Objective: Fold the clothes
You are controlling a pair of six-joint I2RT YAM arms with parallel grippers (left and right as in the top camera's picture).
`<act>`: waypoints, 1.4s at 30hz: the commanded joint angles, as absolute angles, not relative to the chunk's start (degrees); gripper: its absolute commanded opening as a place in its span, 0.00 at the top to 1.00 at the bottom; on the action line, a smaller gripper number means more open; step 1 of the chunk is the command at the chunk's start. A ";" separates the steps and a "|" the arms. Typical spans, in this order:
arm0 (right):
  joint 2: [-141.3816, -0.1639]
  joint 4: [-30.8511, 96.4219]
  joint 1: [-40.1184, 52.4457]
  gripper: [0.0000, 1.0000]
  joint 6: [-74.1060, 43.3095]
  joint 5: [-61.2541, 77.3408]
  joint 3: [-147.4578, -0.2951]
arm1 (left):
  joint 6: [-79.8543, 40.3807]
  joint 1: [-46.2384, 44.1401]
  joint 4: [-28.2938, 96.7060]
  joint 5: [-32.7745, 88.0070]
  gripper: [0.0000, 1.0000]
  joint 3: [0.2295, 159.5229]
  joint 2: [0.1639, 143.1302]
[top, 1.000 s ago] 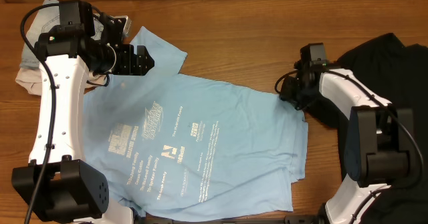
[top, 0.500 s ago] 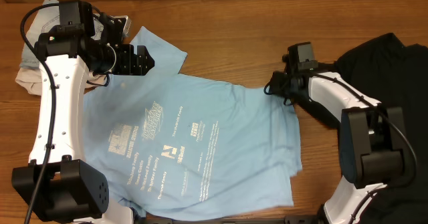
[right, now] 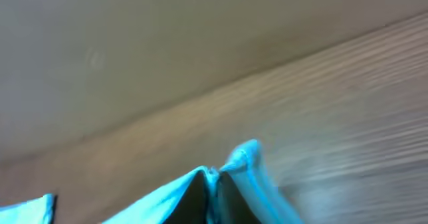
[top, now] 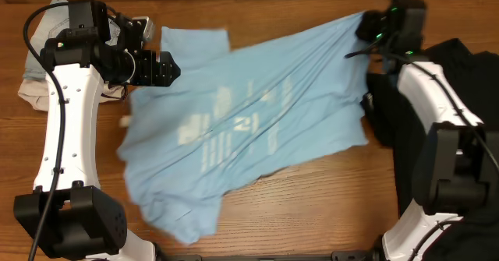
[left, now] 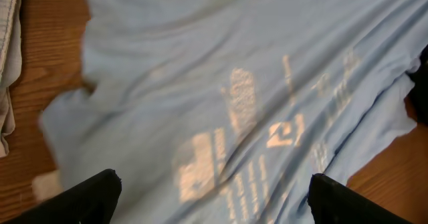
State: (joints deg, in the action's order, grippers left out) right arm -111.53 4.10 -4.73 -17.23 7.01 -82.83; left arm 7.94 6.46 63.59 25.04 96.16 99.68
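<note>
At upper right: sky-blue T-shirt (top: pixel 257 121) corner pinched in right gripper (top: pixel 373 27), stretched taut; left gripper (top: pixel 160 68) upper left, wide open. Best drawn smoothly, then laid flat on surface (top: pixel 312 206).

I read this as a robotics lab bench rather than a home. A white-and-black jointed left arm (top: pixel 69 128) and its matching right arm (top: pixel 427 97) rise from a bare brown wooden tabletop (top: pixel 312 206). On it lie only a sky-blue printed T-shirt (top: pixel 257 128), a black fabric garment (top: pixel 468 66) and a pale grey-beige cloth heap (top: pixel 31 78).
</note>
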 commanded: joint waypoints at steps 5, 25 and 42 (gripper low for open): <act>-110.83 10.55 -8.36 0.00 -14.74 16.80 -84.07 | 8.78 6.17 62.76 25.12 0.05 97.08 100.20; -107.48 55.96 -8.19 0.25 -18.31 12.71 -73.34 | 7.01 6.50 63.18 17.41 0.30 88.66 100.84; -107.48 56.86 -9.34 0.39 -19.29 5.80 -68.75 | 5.15 6.33 48.36 19.44 0.77 77.01 112.29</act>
